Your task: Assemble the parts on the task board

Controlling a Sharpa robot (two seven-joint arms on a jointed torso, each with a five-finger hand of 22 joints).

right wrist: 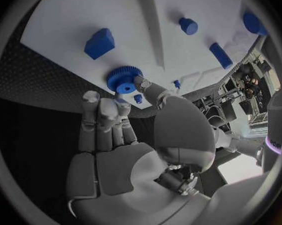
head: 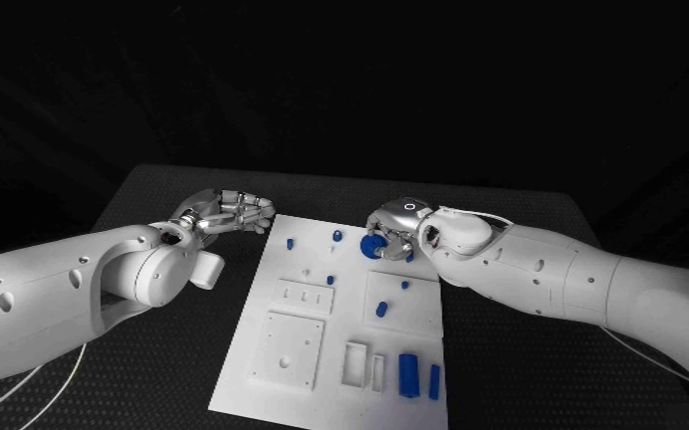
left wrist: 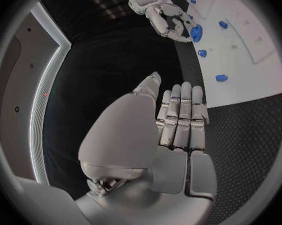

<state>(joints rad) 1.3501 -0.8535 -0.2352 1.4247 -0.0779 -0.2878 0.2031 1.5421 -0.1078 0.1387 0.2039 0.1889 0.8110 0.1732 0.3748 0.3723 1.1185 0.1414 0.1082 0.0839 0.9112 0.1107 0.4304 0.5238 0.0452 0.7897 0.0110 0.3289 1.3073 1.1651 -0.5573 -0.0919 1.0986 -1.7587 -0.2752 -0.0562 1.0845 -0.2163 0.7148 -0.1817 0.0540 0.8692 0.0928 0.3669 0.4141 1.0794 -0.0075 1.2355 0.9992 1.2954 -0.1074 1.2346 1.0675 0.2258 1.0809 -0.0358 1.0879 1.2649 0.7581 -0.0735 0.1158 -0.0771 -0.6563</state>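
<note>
The right hand (right wrist: 125, 150), a silver jointed metal hand, is reaching over the far end of the white flat task board (head: 295, 390), and one fingertip is touching the rim of a round blue toothed gear with a centre hole (right wrist: 123, 80). Whether the gear is pinched or only touched I cannot tell; the other fingers are curled, with their tips at its opposite edge. In the head view the gear (head: 374, 245) is sitting at the board's far edge, just under that hand (head: 402, 223).

The step in hand looks like picking up or seating the gear. To do it well, the hand should be closing on opposite sides of the toothed rim, keeping the gear level, so the bore stays square to whatever peg receives it; the hard plastic teeth should give grip, but the piece is thin and could tip.

The left hand (head: 230, 212) is hovering off the board's left far corner over the dark textured table mat (head: 158, 196), holding nothing, fingers straight and close together.

Other small blue parts are lying on the smooth matte board: a blocky wedge (right wrist: 99, 43), a short cylinder (right wrist: 188, 25) and an oblong bar (right wrist: 220, 55).
</note>
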